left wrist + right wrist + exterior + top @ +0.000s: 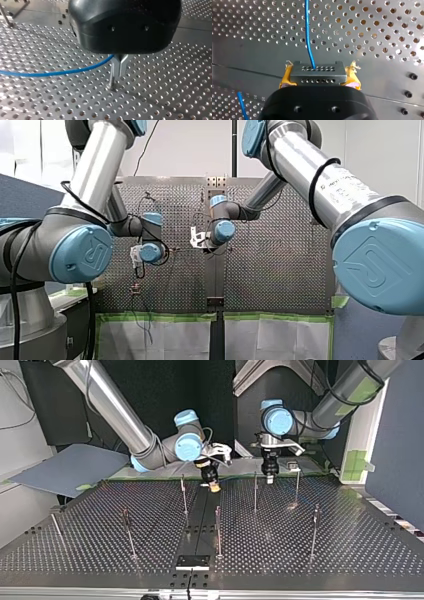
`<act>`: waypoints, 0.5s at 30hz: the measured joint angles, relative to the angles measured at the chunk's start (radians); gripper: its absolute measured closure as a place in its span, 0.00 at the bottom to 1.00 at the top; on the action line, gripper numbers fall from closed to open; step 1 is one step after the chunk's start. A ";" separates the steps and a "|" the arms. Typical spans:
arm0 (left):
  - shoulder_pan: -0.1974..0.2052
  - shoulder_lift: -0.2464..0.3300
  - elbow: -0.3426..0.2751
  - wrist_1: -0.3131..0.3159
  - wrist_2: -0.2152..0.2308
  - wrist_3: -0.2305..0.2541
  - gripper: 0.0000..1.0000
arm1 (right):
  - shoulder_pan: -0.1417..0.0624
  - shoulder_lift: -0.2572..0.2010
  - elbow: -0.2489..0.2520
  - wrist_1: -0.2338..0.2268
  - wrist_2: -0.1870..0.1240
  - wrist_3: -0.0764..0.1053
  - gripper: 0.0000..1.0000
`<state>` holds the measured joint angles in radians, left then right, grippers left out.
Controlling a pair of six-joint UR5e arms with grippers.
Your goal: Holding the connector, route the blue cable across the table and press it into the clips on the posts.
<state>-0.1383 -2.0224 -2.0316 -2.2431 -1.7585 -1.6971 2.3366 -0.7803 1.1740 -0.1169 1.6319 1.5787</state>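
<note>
w/ the connector (pixel 318 72) clamped in the right gripper (pixel 214 485) at the top view's upper centre & the blue cable (pixel 50 73) pinched by the left gripper (pixel 270 478) just right of it, the span is best kept taut and pressed squarely onto the post (pixel 255 491) seen betw. them.

In the top view, a grey-blue board (pixel 70 467) lies at middle left, green tape patches (pixel 356 462) stick to a pale upright at right, a small black plate (pixel 192 561) sits at bottom centre, and in the front view green-edged white sheets (pixel 160 337) span the bottom.
</note>
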 joint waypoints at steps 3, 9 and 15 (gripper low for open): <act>0.004 -0.028 0.028 -0.006 0.002 0.002 1.00 | -0.005 0.000 -0.005 -0.003 -0.001 0.000 1.00; 0.022 -0.064 0.080 -0.032 -0.004 0.004 1.00 | -0.016 0.000 -0.010 -0.004 -0.001 0.000 1.00; 0.041 -0.068 0.125 -0.068 -0.007 0.006 1.00 | -0.031 0.000 -0.014 -0.004 -0.001 0.000 1.00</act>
<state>-0.0977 -2.0906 -1.9066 -2.3106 -1.7653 -1.6912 2.3060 -0.7801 1.1603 -0.1214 1.6307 1.5788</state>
